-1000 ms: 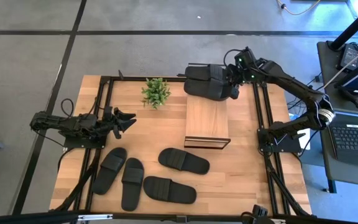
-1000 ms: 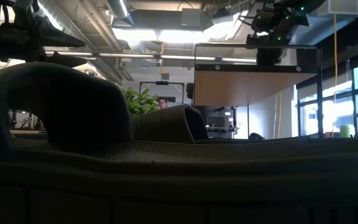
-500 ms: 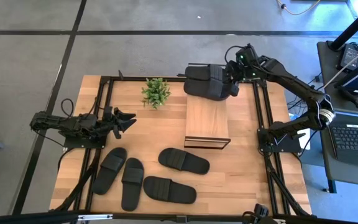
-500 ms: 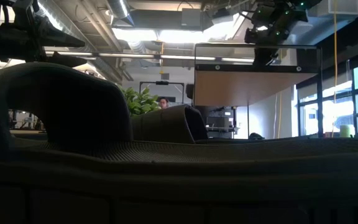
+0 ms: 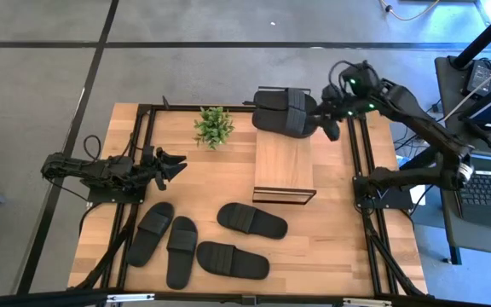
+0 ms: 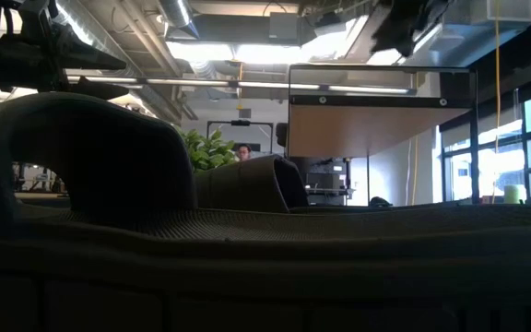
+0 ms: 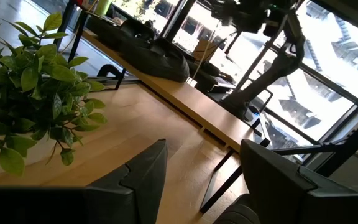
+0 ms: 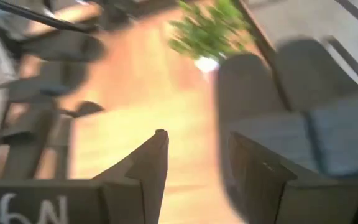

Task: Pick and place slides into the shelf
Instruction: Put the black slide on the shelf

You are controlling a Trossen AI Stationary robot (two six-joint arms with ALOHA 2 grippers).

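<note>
Two black slides (image 5: pixel 284 112) lie side by side across the far end of the shelf (image 5: pixel 284 166), also visible in the left wrist view as slides (image 7: pixel 148 51) on the wood top (image 7: pixel 191 109). My right gripper (image 5: pixel 329 124) is open, just right of that pair and off it; its wrist view shows the slides (image 8: pixel 303 93) ahead. Several more slides rest sole-down on the near table: (image 5: pixel 150 232), (image 5: pixel 181 250), (image 5: pixel 251 220), (image 5: pixel 233 260). My left gripper (image 5: pixel 173 164) waits open at the table's left.
A small potted plant (image 5: pixel 214 126) stands left of the shelf's far end. Black frame rails (image 5: pixel 361 170) run along the table's sides. One slide (image 6: pixel 109 184) lies right in front of the low camera and blocks most of that view. Bare wood lies between plant and near slides.
My right gripper has drawn back from the pair of slides on the shelf's far end, moving toward the table's right edge and rising. The two slides have stayed where they were on the shelf.
</note>
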